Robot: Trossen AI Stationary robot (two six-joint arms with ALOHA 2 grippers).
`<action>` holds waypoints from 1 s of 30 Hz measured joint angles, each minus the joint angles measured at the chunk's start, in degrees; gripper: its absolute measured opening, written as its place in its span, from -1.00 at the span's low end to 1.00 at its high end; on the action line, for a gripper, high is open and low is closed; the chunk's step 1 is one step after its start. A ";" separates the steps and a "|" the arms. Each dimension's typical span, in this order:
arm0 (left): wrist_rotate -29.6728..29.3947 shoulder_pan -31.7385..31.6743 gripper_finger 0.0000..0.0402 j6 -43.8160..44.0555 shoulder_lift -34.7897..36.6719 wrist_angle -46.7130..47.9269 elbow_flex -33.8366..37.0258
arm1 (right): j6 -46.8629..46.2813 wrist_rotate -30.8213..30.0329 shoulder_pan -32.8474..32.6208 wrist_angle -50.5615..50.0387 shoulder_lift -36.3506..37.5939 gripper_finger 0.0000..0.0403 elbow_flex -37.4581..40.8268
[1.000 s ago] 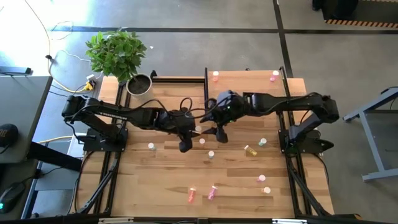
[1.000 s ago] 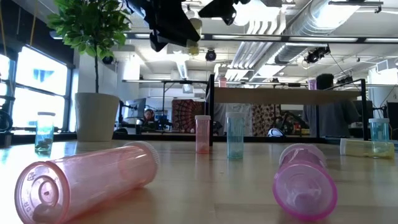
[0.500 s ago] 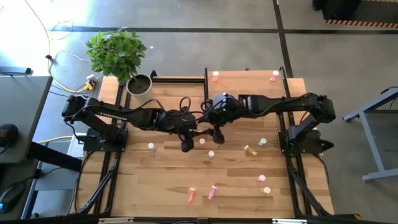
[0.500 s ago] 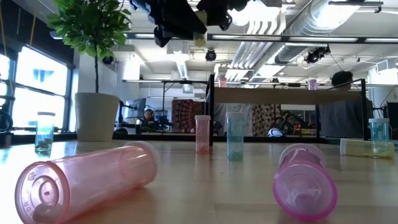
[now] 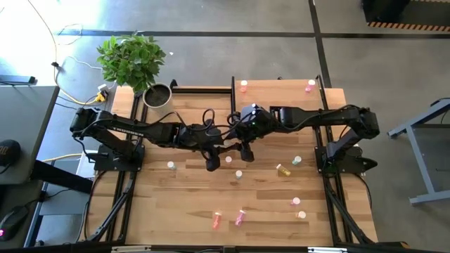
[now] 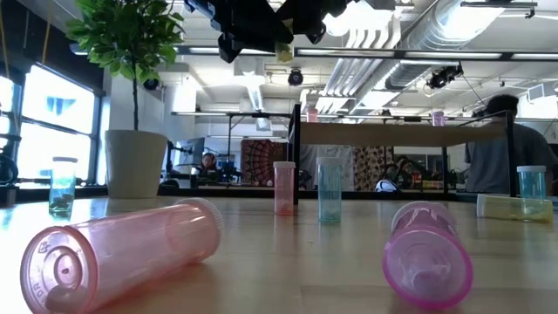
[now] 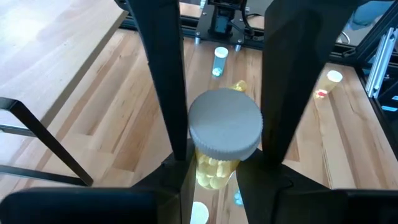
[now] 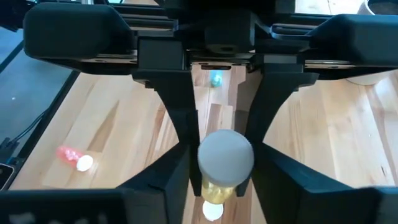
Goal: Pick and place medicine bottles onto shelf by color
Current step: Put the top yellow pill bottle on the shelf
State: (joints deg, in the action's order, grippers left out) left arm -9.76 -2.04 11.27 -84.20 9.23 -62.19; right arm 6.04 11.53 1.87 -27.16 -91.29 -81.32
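- The two arms meet above the middle of the table (image 5: 186,204), well clear of every edge, with the left gripper (image 5: 213,159) and the right gripper (image 5: 243,149) just beside each other.
- The left claw is clamped on a yellow bottle (image 7: 224,167), its pale cap (image 7: 225,127) pressed between both fingers; the bottle hangs off the wood.
- The right claw sits around that same cap; whether it has a grip I cannot tell.
- The shelf (image 5: 278,92) lies along the far edge on the right side, with a pink bottle (image 5: 244,86) near one end and a magenta bottle (image 5: 310,86) near the other; the board between them is bare.
- Just beneath the claws stand two small bottles (image 5: 228,160) (image 5: 239,173), so the room straight down is tight.
- A yellow bottle lying down (image 5: 283,169) and a green bottle (image 5: 297,160) sit near the right arm's base.
- Two pink bottles lying down (image 5: 216,221) (image 5: 239,218) are near the front edge.
- The plant pot (image 5: 157,95) crowds the far left corner.
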 joint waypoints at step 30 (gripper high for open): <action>-0.72 -0.37 0.00 0.70 0.20 -0.21 -0.24 | -1.73 -4.30 1.55 -2.05 1.39 -0.45 0.07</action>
State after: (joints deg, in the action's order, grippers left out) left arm -10.48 -2.42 11.97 -84.01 9.02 -62.44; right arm 4.32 7.23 3.42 -29.21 -89.89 -81.25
